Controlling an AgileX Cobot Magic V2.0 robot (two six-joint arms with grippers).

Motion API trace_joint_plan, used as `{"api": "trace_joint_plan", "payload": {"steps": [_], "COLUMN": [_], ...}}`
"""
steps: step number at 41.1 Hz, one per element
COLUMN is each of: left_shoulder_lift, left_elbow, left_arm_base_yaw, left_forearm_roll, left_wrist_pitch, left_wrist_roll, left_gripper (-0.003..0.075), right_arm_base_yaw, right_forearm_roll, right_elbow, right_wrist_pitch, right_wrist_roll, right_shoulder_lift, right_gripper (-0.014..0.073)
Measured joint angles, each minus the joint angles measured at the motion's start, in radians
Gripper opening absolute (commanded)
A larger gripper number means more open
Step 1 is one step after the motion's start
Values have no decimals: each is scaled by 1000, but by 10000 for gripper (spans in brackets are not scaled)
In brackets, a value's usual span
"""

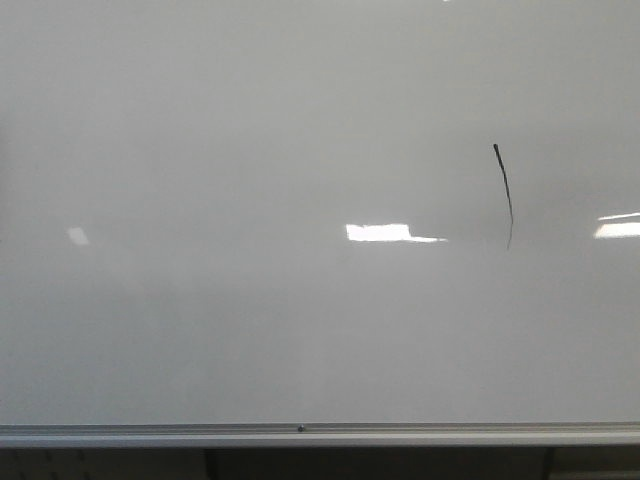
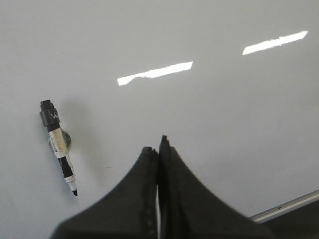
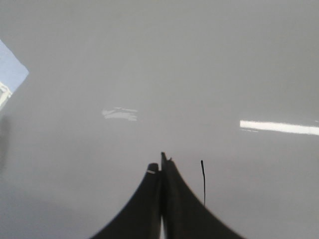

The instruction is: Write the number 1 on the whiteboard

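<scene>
The whiteboard (image 1: 250, 300) fills the front view, glossy grey-white. On its right part stands the number 1 (image 1: 504, 190), a thin curved black stroke, thick at the top. The same number 1 (image 3: 203, 181) shows in the right wrist view, just beside my right gripper (image 3: 160, 162), which is shut and holds nothing. My left gripper (image 2: 155, 144) is also shut and holds nothing. A black-and-white marker (image 2: 59, 145) lies uncapped on the whiteboard (image 2: 224, 124), apart from the left fingers. Neither gripper shows in the front view.
A silver rail (image 1: 300, 432) runs along the board's lower edge, and the rail (image 2: 286, 205) also shows in the left wrist view. Bright light reflections (image 1: 385, 232) lie on the board. A blue patch (image 3: 10, 69) sits at the edge of the right wrist view.
</scene>
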Motion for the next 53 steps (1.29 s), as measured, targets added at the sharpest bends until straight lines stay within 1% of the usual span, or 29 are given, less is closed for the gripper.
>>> {"api": "trace_joint_plan", "payload": {"steps": [3, 7, 45, 48, 50, 53], "left_shoulder_lift": [-40, -50, -51, -56, -64, -81], "left_elbow": [10, 14, 23, 31, 41, 63], "left_arm_base_yaw": [0, 0, 0, 0, 0, 0], "left_forearm_roll": [-2, -3, -12, 20, 91, 238], "left_wrist_pitch": [0, -2, -13, -24, -32, -47], "left_wrist_roll": [0, 0, 0, -56, -152, -342], "left_gripper": [-20, -20, -20, -20, -20, -20], "right_arm_base_yaw": [0, 0, 0, 0, 0, 0], "right_forearm_roll": [2, 2, 10, 10, 10, 10], "right_elbow": [14, 14, 15, 15, 15, 15], "right_wrist_pitch": [0, 0, 8, 8, 8, 8], "right_wrist_roll": [0, 0, 0, 0, 0, 0], "right_shoulder_lift": [-52, -66, -68, -68, -68, -68], "right_gripper": [-60, -60, -60, -60, -60, -60]}}
